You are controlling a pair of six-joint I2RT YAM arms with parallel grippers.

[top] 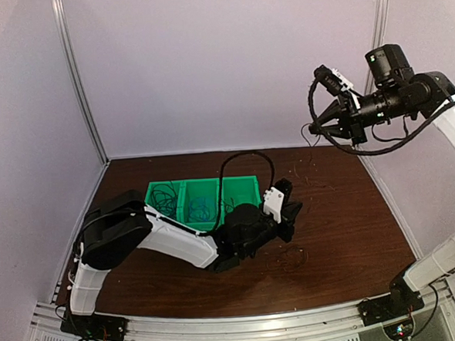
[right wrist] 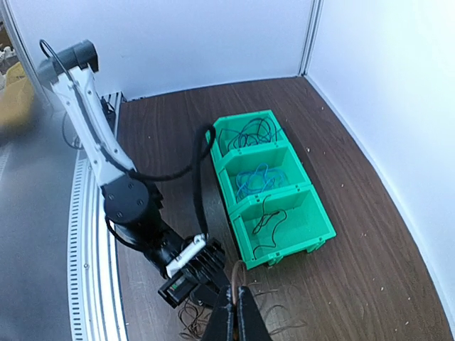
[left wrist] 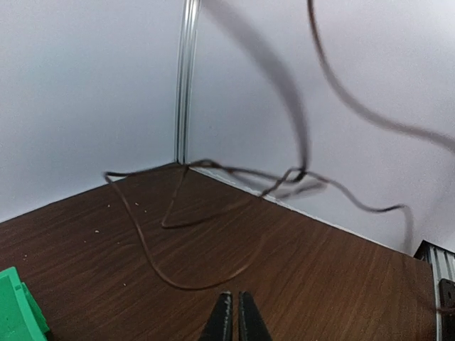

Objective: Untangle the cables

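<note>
My right gripper (top: 313,126) is raised high at the back right. In the right wrist view its fingers (right wrist: 238,316) are shut on a thin brown cable (right wrist: 237,273), which hangs down toward the table (top: 309,146). My left gripper (top: 290,213) is above the table beside the green bin; its jaws (left wrist: 232,316) are shut with nothing visible between them. In the left wrist view, loops of the thin cable (left wrist: 170,280) hang in the air ahead and strands (left wrist: 298,170) rise upward. A small tangle of cables (right wrist: 192,323) lies under the left gripper.
A green three-compartment bin (top: 201,181) stands left of centre. It holds black cables (right wrist: 249,135) at the far end, blue cables (right wrist: 259,177) in the middle and one black cable (right wrist: 274,217) at the near end. Its corner shows in the left wrist view (left wrist: 18,312). White walls enclose the table.
</note>
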